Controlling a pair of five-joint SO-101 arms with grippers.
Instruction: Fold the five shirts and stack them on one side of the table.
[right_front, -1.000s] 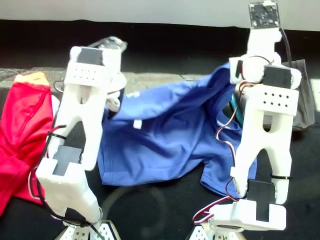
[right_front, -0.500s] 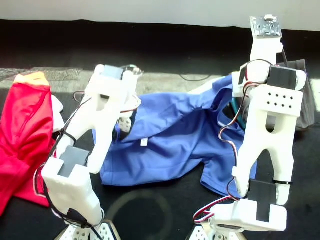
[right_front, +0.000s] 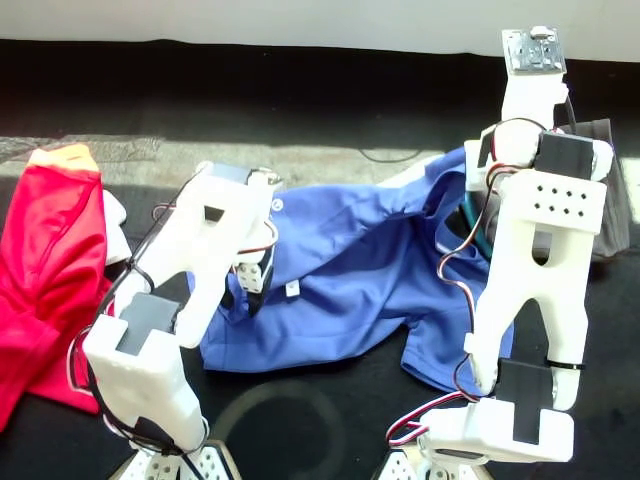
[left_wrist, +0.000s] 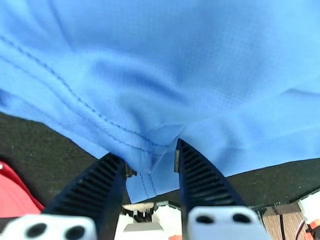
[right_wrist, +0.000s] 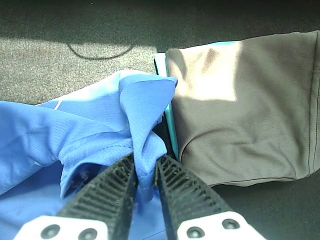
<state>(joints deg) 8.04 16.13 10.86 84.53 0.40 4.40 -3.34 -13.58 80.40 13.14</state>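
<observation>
Tabletop (right_front: 330, 90) is black and big, and shirts lie on it. The blue shirt (right_front: 350, 270) is the biggest one. It lies open and wrinkly in the middle, between the two arms, and it is not folded yet. The red shirt (right_front: 50, 260) sits in a heap at one side of the table. The grey shirt (right_wrist: 240, 110) lies at the other side, just beside the blue one and looking folded.

The right gripper (right_wrist: 145, 159) is squeezed tight on a bunched corner of the blue shirt, close to the grey shirt. The left gripper (left_wrist: 146, 150) is down at the blue shirt's hem. Its jaws stand apart, with a little fold of hem between them, not pinched.

Things could go wrong here. If the left jaws close too high, the thin hem may slip out and the fold will flop. If the right arm pulls hard, it could drag the grey shirt and mess it up. Uneven pulling would leave the blue shirt crooked.
</observation>
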